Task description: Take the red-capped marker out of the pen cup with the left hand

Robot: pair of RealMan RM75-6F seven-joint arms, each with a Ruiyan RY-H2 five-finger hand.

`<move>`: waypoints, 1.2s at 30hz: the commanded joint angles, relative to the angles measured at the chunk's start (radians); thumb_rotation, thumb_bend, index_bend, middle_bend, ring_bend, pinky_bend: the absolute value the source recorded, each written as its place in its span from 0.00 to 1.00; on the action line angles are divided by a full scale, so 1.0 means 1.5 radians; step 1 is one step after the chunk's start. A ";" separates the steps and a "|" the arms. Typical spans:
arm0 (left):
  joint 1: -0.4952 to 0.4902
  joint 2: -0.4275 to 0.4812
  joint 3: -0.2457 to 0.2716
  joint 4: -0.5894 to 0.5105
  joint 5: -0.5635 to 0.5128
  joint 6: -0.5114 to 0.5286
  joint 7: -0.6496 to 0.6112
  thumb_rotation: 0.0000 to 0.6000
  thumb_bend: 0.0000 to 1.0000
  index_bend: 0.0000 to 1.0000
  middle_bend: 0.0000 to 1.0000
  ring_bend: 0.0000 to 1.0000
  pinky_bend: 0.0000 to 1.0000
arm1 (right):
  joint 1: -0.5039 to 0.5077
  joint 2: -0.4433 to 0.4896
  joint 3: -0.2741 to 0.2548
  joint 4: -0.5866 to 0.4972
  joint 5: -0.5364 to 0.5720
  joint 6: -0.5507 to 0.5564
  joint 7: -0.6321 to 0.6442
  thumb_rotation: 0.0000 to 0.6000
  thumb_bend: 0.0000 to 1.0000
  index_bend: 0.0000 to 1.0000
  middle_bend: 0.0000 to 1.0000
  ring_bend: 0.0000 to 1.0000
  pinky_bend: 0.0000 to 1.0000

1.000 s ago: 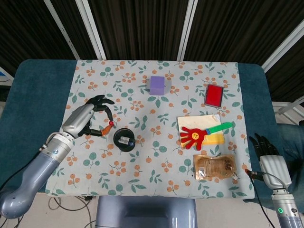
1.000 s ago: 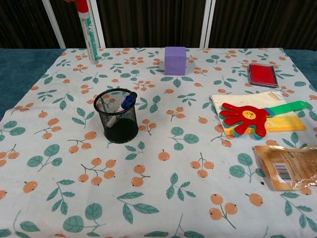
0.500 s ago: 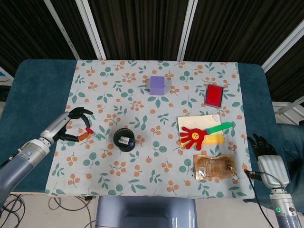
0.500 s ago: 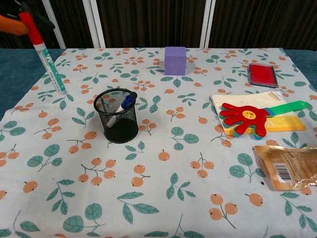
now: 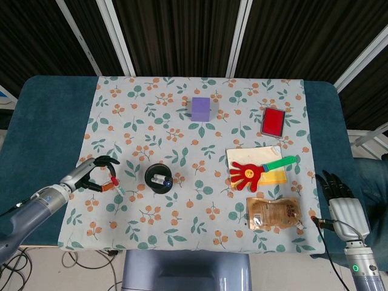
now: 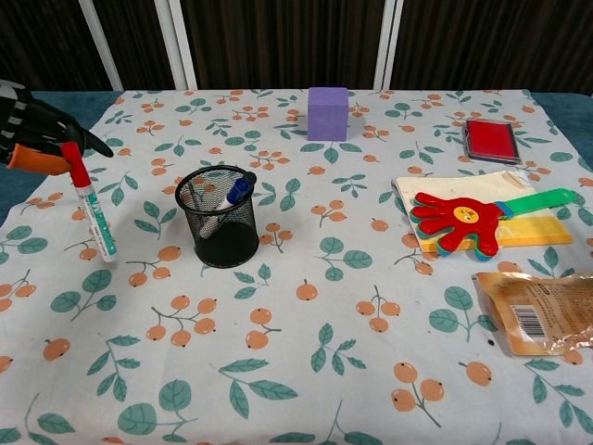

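My left hand point(image 6: 32, 139) point(image 5: 96, 174) pinches the red-capped marker point(image 6: 93, 211) point(image 5: 114, 185) by its cap, left of the black mesh pen cup point(image 6: 220, 217) point(image 5: 159, 178). The marker hangs nearly upright, its white body pointing down, with its lower end at or just above the cloth. It is outside the cup. A blue-capped marker point(image 6: 233, 193) leans inside the cup. My right hand point(image 5: 341, 200) rests off the table's right front corner, fingers extended and holding nothing.
A purple cube point(image 6: 327, 113) stands at the back middle. A red stamp pad point(image 6: 492, 139), a red hand-shaped clapper point(image 6: 468, 221) on yellow and white pads, and a brown snack pouch point(image 6: 542, 312) lie on the right side of the floral cloth point(image 6: 315, 352).
My left hand has carried the marker down and toward the table's front left, away from the cup. The marker now hangs low by the cloth. The right hand has not moved.
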 commanded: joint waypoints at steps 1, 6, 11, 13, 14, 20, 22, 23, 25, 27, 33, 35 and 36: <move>-0.019 -0.015 0.002 0.012 -0.017 -0.017 0.002 1.00 0.43 0.59 0.19 0.00 0.00 | -0.001 0.001 0.001 0.000 0.001 0.002 0.002 1.00 0.04 0.07 0.00 0.03 0.19; -0.052 -0.030 0.002 0.024 -0.057 -0.043 0.027 1.00 0.43 0.57 0.19 0.00 0.00 | -0.002 0.003 0.001 -0.002 0.000 0.004 0.003 1.00 0.04 0.07 0.00 0.03 0.19; -0.081 -0.042 0.004 0.034 -0.105 -0.055 0.074 1.00 0.43 0.54 0.19 0.00 0.00 | -0.002 0.003 0.001 -0.003 0.000 0.004 0.002 1.00 0.04 0.07 0.00 0.03 0.19; -0.094 -0.049 0.010 0.042 -0.130 -0.056 0.108 1.00 0.43 0.54 0.19 0.00 0.00 | -0.002 0.004 0.002 -0.003 0.001 0.005 0.002 1.00 0.04 0.07 0.00 0.03 0.19; -0.098 -0.053 0.013 0.044 -0.143 -0.053 0.121 1.00 0.43 0.54 0.19 0.00 0.00 | -0.002 0.004 0.002 -0.003 0.001 0.005 0.003 1.00 0.04 0.07 0.00 0.03 0.19; -0.120 -0.064 0.025 0.047 -0.214 -0.051 0.173 1.00 0.43 0.53 0.19 0.00 0.00 | -0.003 0.004 0.002 -0.003 0.000 0.007 0.003 1.00 0.04 0.07 0.00 0.03 0.19; -0.125 -0.070 0.025 0.049 -0.233 -0.043 0.185 1.00 0.43 0.53 0.19 0.00 0.00 | -0.003 0.004 0.002 -0.003 0.000 0.007 0.003 1.00 0.04 0.07 0.00 0.03 0.19; -0.127 -0.073 0.024 0.050 -0.240 -0.041 0.189 1.00 0.43 0.53 0.19 0.00 0.00 | -0.003 0.004 0.002 -0.003 0.001 0.006 0.003 1.00 0.04 0.07 0.00 0.03 0.19; -0.130 -0.077 0.022 0.052 -0.252 -0.036 0.196 1.00 0.43 0.53 0.19 0.00 0.00 | -0.002 0.004 0.002 -0.003 0.001 0.006 0.002 1.00 0.04 0.07 0.00 0.03 0.19; -0.133 -0.082 0.020 0.054 -0.259 -0.032 0.203 1.00 0.43 0.52 0.18 0.00 0.00 | -0.002 0.004 0.002 -0.003 0.001 0.006 0.002 1.00 0.04 0.07 0.00 0.03 0.19; -0.153 -0.080 0.025 0.057 -0.269 -0.059 0.230 1.00 0.27 0.39 0.15 0.00 0.00 | -0.002 0.003 0.002 -0.003 0.002 0.003 0.001 1.00 0.04 0.07 0.00 0.03 0.19; -0.158 -0.081 0.026 0.057 -0.269 -0.061 0.239 1.00 0.22 0.29 0.13 0.00 0.00 | -0.002 0.003 0.002 -0.003 0.002 0.003 0.000 1.00 0.04 0.07 0.00 0.03 0.19; -0.160 -0.080 0.025 0.054 -0.272 -0.058 0.244 1.00 0.21 0.26 0.12 0.00 0.00 | -0.002 0.003 0.002 -0.003 0.002 0.004 0.000 1.00 0.04 0.07 0.00 0.03 0.19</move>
